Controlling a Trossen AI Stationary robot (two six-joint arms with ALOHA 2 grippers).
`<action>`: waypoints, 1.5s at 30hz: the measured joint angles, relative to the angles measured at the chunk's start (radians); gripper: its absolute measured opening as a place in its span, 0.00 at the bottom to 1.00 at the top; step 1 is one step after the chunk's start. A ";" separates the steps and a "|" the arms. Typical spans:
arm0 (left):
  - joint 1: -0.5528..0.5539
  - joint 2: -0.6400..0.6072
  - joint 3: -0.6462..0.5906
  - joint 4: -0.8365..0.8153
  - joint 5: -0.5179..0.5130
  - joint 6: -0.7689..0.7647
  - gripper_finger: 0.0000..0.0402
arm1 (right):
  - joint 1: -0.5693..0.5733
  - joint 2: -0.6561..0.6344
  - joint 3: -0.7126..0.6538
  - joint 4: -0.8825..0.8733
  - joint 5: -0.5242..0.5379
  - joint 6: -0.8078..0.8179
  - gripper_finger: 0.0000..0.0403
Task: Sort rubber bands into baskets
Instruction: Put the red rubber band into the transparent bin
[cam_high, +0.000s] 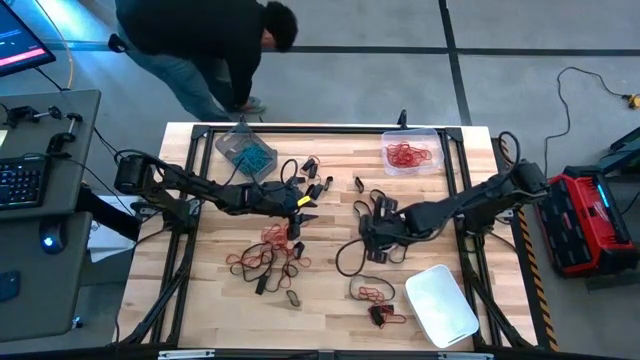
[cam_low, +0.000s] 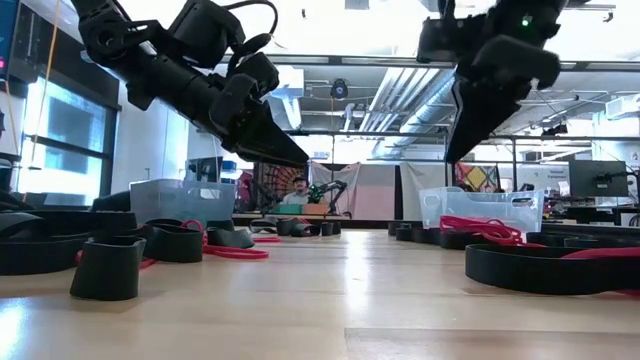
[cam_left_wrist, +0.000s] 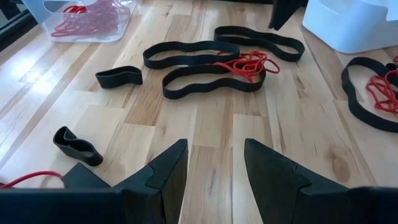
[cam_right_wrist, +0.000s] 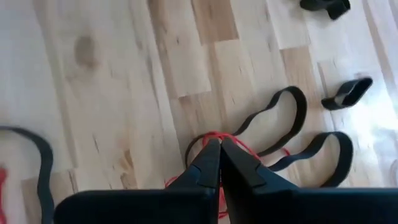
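Pale wood table (cam_high: 330, 300) from above: my right gripper (cam_high: 372, 238) is centred, my left gripper (cam_high: 300, 203) nearby. Low view: both hang above scattered rubber bands (cam_low: 525, 268). Wrist views: left fingers (cam_left_wrist: 163, 171) spread; right fingers (cam_right_wrist: 211, 160) pressed together over red bands (cam_right_wrist: 205, 138).

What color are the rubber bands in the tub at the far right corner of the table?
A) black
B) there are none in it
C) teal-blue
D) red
D: in the high view the clear tub at the far right corner holds a pile of red rubber bands, while the teal-blue ones sit in the other far tub.
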 joint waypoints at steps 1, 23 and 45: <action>0.000 0.000 0.000 0.000 0.000 0.000 0.38 | -0.003 0.004 -0.009 0.007 -0.002 0.011 0.01; 0.000 0.000 0.000 -0.020 0.000 0.003 0.38 | -0.080 0.163 -0.063 0.042 -0.088 -0.001 0.16; 0.000 0.000 0.000 -0.022 0.005 -0.007 0.38 | 0.011 0.168 0.184 -0.243 0.002 -0.056 0.00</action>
